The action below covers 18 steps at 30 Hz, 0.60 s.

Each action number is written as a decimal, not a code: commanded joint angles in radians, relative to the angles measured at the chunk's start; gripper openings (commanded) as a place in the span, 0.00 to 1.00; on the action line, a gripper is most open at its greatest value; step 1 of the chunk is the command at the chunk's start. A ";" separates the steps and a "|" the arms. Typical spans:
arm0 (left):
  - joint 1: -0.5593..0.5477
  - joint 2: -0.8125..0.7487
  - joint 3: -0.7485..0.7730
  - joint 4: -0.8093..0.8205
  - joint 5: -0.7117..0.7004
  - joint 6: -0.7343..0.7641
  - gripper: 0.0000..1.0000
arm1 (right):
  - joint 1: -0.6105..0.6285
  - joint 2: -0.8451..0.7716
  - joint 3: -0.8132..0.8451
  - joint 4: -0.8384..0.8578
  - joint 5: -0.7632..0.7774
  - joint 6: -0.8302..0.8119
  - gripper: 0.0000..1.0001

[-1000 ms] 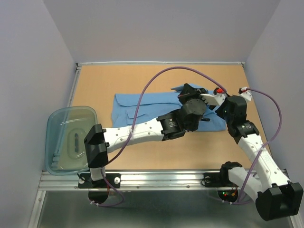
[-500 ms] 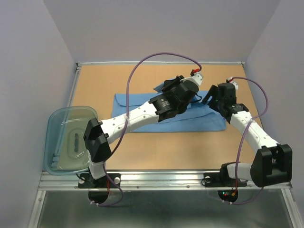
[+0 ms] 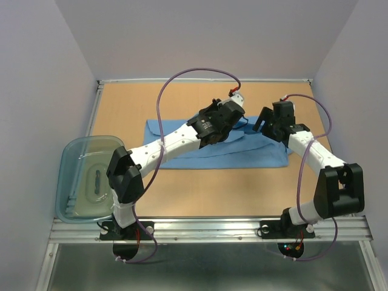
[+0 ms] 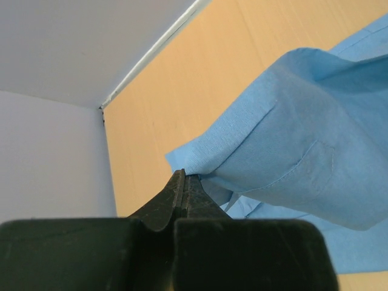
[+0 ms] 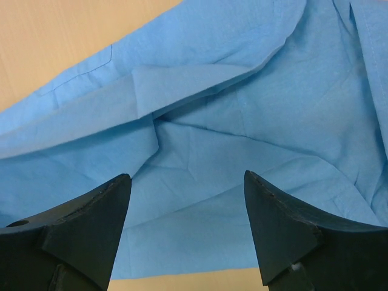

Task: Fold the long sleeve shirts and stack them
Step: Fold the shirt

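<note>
Mid-fold: left claw (image 4: 183, 185) pressed together, pinching shirt (image 3: 254, 154) edge above mid-surface (image 3: 133, 103). Right claw (image 5: 187, 179) spread, empty, just over cloth. Next, prob.: carry edge across, lay flat w/o wrinkles.

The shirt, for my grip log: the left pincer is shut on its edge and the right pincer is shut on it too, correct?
No. The left pincer is shut on the edge of the shirt, but the right pincer stands open above the cloth, gripping nothing; the right wrist view shows it.
</note>
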 commanded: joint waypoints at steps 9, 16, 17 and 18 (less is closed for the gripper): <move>0.071 0.016 -0.030 -0.112 0.019 -0.132 0.00 | -0.007 0.095 0.112 0.048 -0.082 -0.070 0.75; 0.057 -0.063 -0.085 -0.033 0.076 -0.146 0.04 | -0.012 0.099 0.127 0.062 -0.031 -0.018 0.75; 0.045 -0.089 -0.094 -0.027 0.108 -0.167 0.07 | -0.015 0.093 0.122 0.065 -0.020 -0.012 0.75; 0.037 -0.103 -0.102 -0.022 0.132 -0.182 0.08 | -0.015 0.086 0.116 0.065 -0.017 -0.007 0.75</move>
